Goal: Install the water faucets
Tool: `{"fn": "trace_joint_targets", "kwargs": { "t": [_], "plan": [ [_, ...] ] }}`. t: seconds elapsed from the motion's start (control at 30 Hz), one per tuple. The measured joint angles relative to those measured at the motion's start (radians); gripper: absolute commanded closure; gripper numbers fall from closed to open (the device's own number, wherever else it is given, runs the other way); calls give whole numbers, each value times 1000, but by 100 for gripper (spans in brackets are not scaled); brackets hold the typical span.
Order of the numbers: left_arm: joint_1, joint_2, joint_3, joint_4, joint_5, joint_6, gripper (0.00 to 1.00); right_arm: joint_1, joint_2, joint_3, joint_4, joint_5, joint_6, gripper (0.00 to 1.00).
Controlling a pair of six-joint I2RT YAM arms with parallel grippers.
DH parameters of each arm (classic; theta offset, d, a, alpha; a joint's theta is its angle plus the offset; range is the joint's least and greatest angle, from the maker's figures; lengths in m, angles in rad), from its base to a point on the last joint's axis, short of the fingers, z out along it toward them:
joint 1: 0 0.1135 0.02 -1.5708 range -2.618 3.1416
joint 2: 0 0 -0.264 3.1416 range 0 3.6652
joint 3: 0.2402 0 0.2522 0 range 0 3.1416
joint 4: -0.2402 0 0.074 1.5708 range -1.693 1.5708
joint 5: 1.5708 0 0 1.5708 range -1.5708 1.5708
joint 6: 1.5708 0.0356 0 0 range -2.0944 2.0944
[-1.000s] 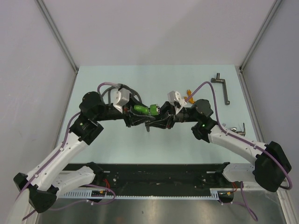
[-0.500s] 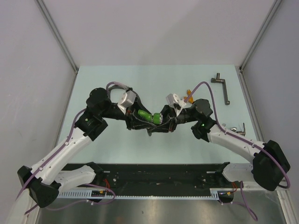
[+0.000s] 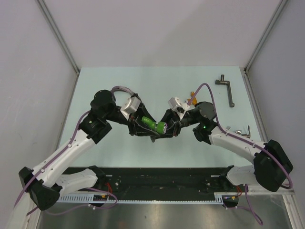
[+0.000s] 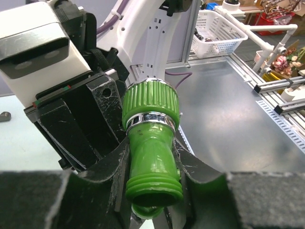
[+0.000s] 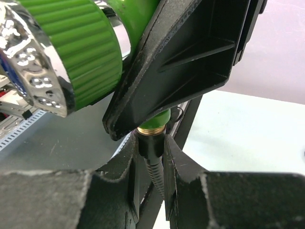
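Green faucet (image 4: 152, 155) between left jaws

Soft, even overhead light fills my top view, leaving only faint shadows on the worktop (image 3: 143, 81). My wrist views blur along their bottom edges. Glare speckles the chrome ring (image 5: 24, 71) of the green faucet (image 5: 81, 43).
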Motion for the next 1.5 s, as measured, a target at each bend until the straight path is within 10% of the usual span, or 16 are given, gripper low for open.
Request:
{"fn": "trace_joint_targets", "kwargs": {
  "t": [0.53, 1.17, 1.5],
  "plan": [
    [-23, 11, -14, 60, 65, -1, 100, 0, 40, 0, 122, -67, 78, 84],
    [16, -42, -87, 81, -43, -40, 100, -50, 46, 24, 156, -35, 72, 33],
    [188, -74, -193, 47, -348, -195, 100, -87, -4, 63, -355, 340, -231, 25]
  ]
}}
